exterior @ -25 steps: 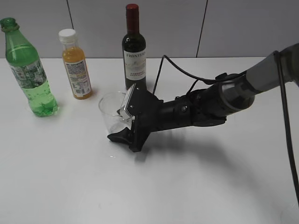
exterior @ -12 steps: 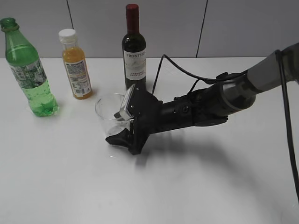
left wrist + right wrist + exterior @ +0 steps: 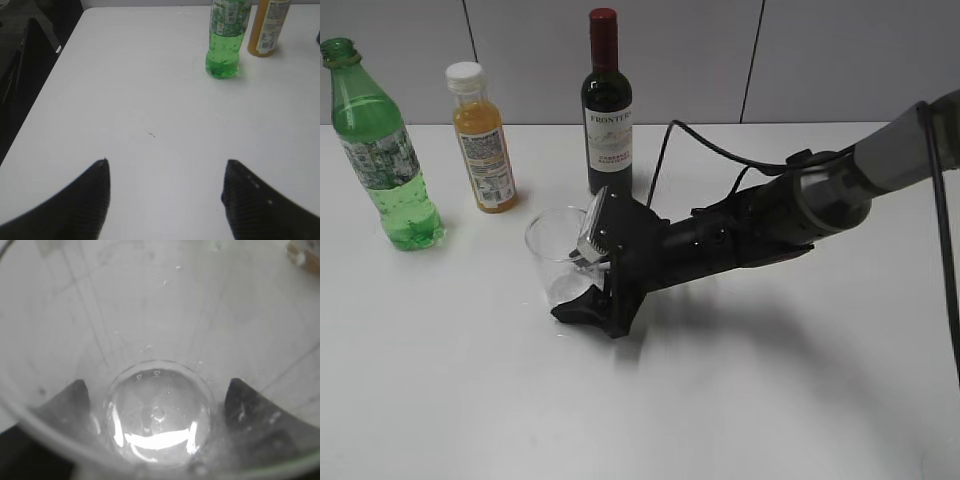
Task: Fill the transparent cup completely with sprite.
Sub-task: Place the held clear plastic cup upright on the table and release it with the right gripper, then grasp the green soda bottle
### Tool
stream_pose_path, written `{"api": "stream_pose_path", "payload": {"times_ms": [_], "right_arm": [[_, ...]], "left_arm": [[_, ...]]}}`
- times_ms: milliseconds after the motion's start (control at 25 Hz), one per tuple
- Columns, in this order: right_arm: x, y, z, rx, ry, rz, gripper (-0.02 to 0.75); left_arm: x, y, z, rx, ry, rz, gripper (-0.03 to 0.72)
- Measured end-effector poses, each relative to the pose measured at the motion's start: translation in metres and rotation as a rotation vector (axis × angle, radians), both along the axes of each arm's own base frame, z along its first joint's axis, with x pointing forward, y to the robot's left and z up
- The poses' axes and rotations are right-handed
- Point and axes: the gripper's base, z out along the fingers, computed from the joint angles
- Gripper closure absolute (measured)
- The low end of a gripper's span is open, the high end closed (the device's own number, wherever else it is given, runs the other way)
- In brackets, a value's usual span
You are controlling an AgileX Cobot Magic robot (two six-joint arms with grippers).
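Observation:
The transparent cup (image 3: 558, 258) stands empty on the white table, left of centre. My right gripper (image 3: 588, 272) reaches in from the right and is open around the cup, one finger on each side. In the right wrist view the cup (image 3: 157, 412) fills the frame, and the dark fingers (image 3: 70, 400) show through its wall beside the thick base. The green sprite bottle (image 3: 382, 150), capped and about a third full, stands at the far left. It also shows in the left wrist view (image 3: 226, 42). My left gripper (image 3: 166, 162) is open and empty above bare table, short of the bottle.
An orange juice bottle (image 3: 483, 140) with a white cap stands right of the sprite. A dark wine bottle (image 3: 607, 105) stands just behind the cup and the right arm. A black cable (image 3: 705, 150) loops over the right arm. The table's left edge (image 3: 55, 65) shows in the left wrist view.
The right gripper has shifted slightly. The cup still sits upright on the table.

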Motion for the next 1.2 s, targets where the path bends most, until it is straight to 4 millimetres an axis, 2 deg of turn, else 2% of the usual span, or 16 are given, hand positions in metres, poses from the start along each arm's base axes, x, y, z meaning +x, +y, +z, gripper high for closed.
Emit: {"api": "stream_pose_path", "payload": {"times_ms": [480,640,760,920,1200], "right_arm": [[-0.011,-0.035,0.017,-0.142,0.001,-0.062,0.083],[-0.016,-0.046,0.03,-0.201,-0.044,-0.106,0.083],[-0.016,-0.054,0.049,-0.235,-0.102,-0.165,0.085],[-0.01,-0.068,0.081,-0.294,-0.184,-0.338,0.095],[0.005,-0.111,0.136,-0.442,-0.396,-0.679,0.113]], "left_arm": [[0.0,0.0,0.0,0.0,0.0,0.0,0.146],[0.0,0.0,0.0,0.0,0.0,0.0,0.146],[0.0,0.0,0.0,0.0,0.0,0.0,0.146],[0.0,0.0,0.0,0.0,0.0,0.0,0.146],[0.0,0.0,0.0,0.0,0.0,0.0,0.146]]}}
